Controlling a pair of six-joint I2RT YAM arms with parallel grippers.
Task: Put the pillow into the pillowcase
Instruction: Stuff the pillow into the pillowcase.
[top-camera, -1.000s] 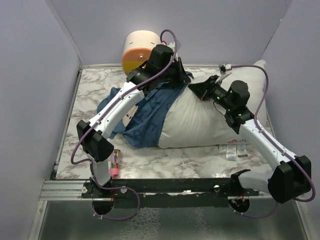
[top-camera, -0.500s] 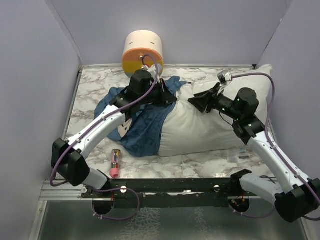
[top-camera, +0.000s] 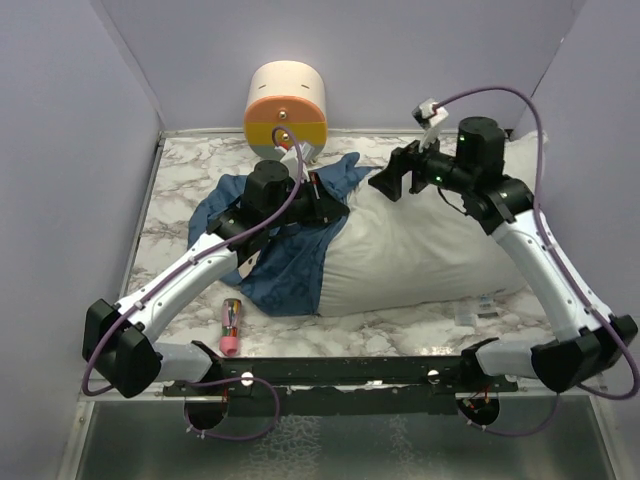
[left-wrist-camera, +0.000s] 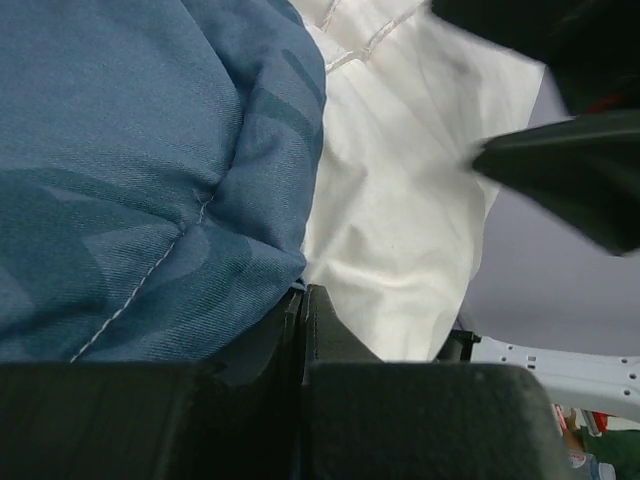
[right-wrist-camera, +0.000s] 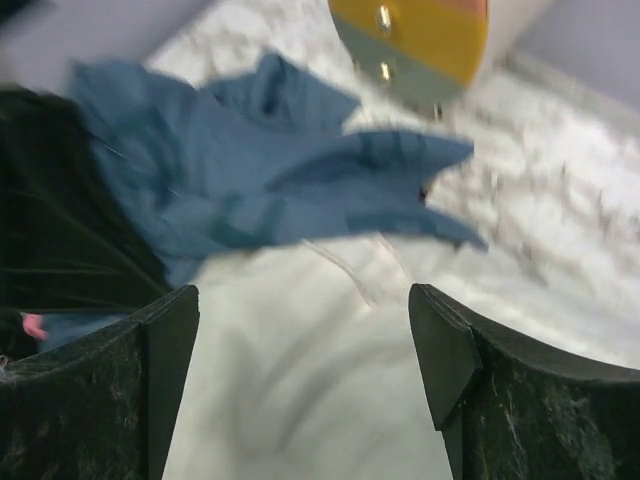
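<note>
While the pillowcase (top-camera: 290, 255) cups only one end, the pillow (top-camera: 420, 250) lies mostly bare.
Left pincer (top-camera: 330, 198) pinches the blue cloth; right pincer (top-camera: 385, 185) gapes empty; most sleeving looks undone.

No writing legible (tags (top-camera: 466, 316) by the pillow (top-camera: 420, 250) too small).

Right wrist feed is all motion smear for me, so the pillowcase (right-wrist-camera: 270, 190) ahead of the right gripper (right-wrist-camera: 302, 300) is just a blue blob. On the top cam I can't make out the tips of the left gripper (top-camera: 322, 193), and the pillow (top-camera: 430, 250) end under it is covered by cloth.
</note>
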